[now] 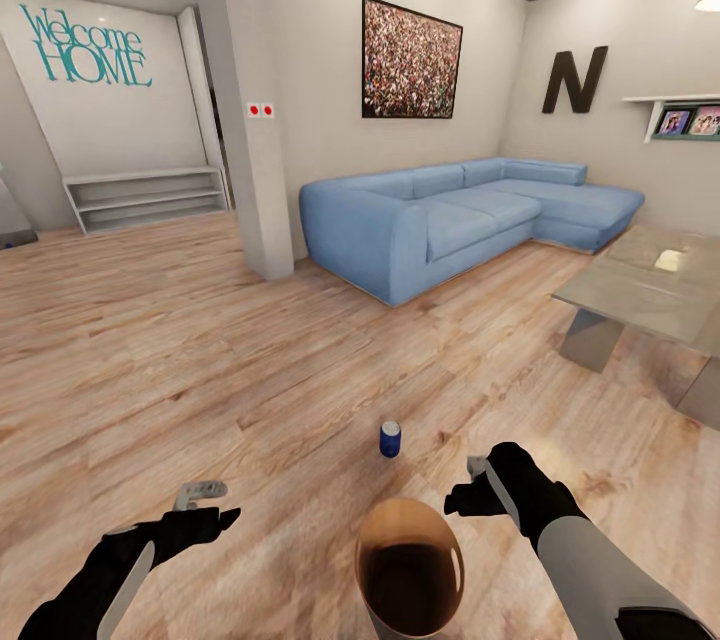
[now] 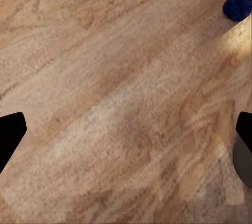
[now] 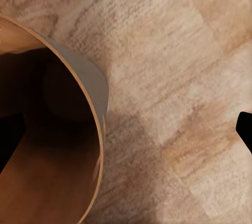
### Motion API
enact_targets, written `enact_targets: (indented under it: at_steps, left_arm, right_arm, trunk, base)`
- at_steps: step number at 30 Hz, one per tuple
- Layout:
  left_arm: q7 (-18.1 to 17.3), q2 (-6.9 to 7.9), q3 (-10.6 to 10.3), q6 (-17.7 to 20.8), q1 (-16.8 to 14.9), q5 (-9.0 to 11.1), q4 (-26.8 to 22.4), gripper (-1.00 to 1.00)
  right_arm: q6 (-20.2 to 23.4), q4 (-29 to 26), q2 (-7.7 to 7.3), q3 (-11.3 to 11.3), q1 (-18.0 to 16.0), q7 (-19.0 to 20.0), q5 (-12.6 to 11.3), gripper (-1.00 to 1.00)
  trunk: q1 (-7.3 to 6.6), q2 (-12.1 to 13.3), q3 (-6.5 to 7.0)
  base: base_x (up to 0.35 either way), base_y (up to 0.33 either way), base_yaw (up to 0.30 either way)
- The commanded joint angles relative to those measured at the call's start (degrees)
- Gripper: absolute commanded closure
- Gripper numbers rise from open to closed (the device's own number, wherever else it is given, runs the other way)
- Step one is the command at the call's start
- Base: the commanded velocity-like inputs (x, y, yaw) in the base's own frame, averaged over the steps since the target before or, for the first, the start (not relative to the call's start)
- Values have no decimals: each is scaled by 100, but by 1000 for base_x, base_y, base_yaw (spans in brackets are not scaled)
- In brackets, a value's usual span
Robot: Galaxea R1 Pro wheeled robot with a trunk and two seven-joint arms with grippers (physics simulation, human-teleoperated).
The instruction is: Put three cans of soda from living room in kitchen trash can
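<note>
Trash can [image 1: 410,570] between both arms, blue soda can [image 1: 390,439] just beyond

Blue can [image 1: 390,439], copper-brown bin interior [image 1: 410,570] (greyish outside), light-blue sofa [image 1: 460,215]

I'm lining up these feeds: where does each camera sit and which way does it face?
Head view: on the head, looking forward and down at the wood floor, dark blue soda can and copper-brown bin; both arms show.
Left wrist view: looking down at the floor; black fingertips show.
Right wrist view: above the bin's rim, shared with the head view.
</note>
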Motion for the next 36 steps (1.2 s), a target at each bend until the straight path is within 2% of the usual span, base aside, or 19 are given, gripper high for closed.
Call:
enact_targets:
  at_steps: [1, 8, 22, 27, 36]
  left_arm:
    - [0, 0, 0, -14, 0, 0, 11, -100]
    - [6, -6, -1, -62, 0, -2, 49, -100]
    - [5, -23, 4, -65, 0, -8, 55, -100]
    - [2, -25, 4, -61, 0, -14, 63, -100]
    - [3, -26, 6, -61, 0, -11, 62, -100]
  right_arm:
    - [0, 0, 0, 0, 0, 0, 0, -100]
    - [0, 0, -2, 0, 0, 0, 0, -100]
    - [0, 0, -19, 0, 0, 0, 0, -100]
    - [0, 0, -15, 0, 0, 0, 0, -100]
    - [0, -6, -25, -8, 0, 3, -7, -100]
  trunk:
    - [0, 0, 0]
    - [0, 0, 0]
    - [0, 0, 0]
    - [110, -201, -90]
    - [133, -213, -289]
  base:
    - [0, 34, 0]
    - [-26, 117, 0]
    - [-3, 14, 0]
    - [0, 0, 0]
    - [0, 0, 0]
